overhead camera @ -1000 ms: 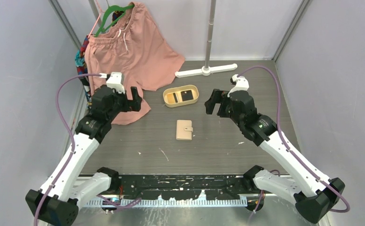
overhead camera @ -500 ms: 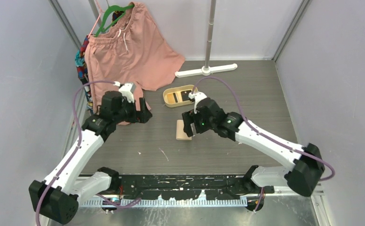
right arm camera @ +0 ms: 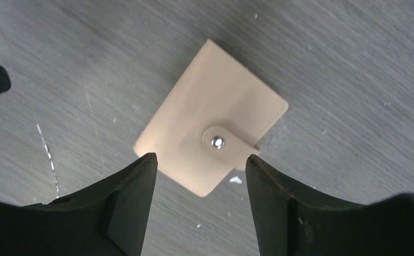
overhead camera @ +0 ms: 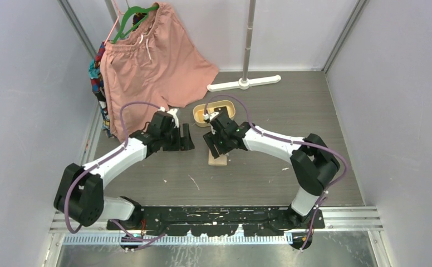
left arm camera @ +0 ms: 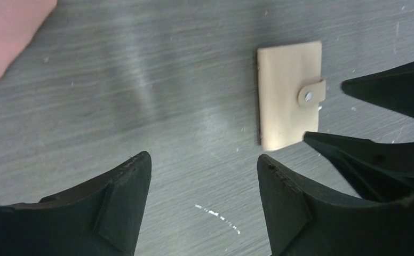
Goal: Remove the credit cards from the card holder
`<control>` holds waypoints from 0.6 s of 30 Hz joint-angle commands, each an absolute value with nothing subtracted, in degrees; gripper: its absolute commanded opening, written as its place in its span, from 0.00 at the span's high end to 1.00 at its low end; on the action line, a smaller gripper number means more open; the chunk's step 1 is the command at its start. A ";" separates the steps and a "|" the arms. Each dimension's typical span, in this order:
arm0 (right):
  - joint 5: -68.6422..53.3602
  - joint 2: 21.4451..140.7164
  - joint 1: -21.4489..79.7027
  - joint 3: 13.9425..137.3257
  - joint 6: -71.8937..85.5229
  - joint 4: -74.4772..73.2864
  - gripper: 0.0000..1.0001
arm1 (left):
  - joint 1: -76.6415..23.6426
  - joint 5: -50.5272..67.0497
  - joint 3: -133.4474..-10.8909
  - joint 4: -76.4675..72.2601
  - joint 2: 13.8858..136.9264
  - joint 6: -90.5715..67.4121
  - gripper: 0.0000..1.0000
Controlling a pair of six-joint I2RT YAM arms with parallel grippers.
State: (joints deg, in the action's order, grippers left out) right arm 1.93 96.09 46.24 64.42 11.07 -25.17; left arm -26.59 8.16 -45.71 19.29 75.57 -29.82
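a: from above, where is the wallet [overhead camera: 218,160]?

b: flat and closed on the table [overhead camera: 269,117], about midway between its left and right edges, just on the near side of a tan tray [overhead camera: 198,117]. my right hand [overhead camera: 220,149] is right over it and hides its far part. my left hand [overhead camera: 188,139] is just to its left, apart from it. pink shorts [overhead camera: 147,61] hang at the far left corner.

a: and the left wrist view?

b: my left fingers [left arm camera: 122,205] stand spread wide with only bare table between them; i hold nothing there. the wallet lies beyond them, snap tab fastened, my right hand's tips close by its tab side.

a: the right wrist view?

b: the wallet lies slantwise below. my right fingers [right arm camera: 279,202] are parted, one on each side of its near corner; whether they touch it i can't tell. nothing is gripped.
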 commanded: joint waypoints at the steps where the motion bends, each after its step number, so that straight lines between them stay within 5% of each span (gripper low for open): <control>1: 1.44 98.57 44.74 68.53 10.10 -21.65 0.33 | -26.88 7.16 -50.42 14.67 77.70 -30.69 0.27; 10: 0.79 101.86 42.62 66.46 13.52 -20.23 0.46 | -27.20 8.02 -50.84 14.03 80.81 -31.18 0.30; 18: 0.79 103.77 42.59 64.92 15.02 -19.80 0.46 | -27.73 7.83 -50.81 13.64 82.00 -31.35 0.30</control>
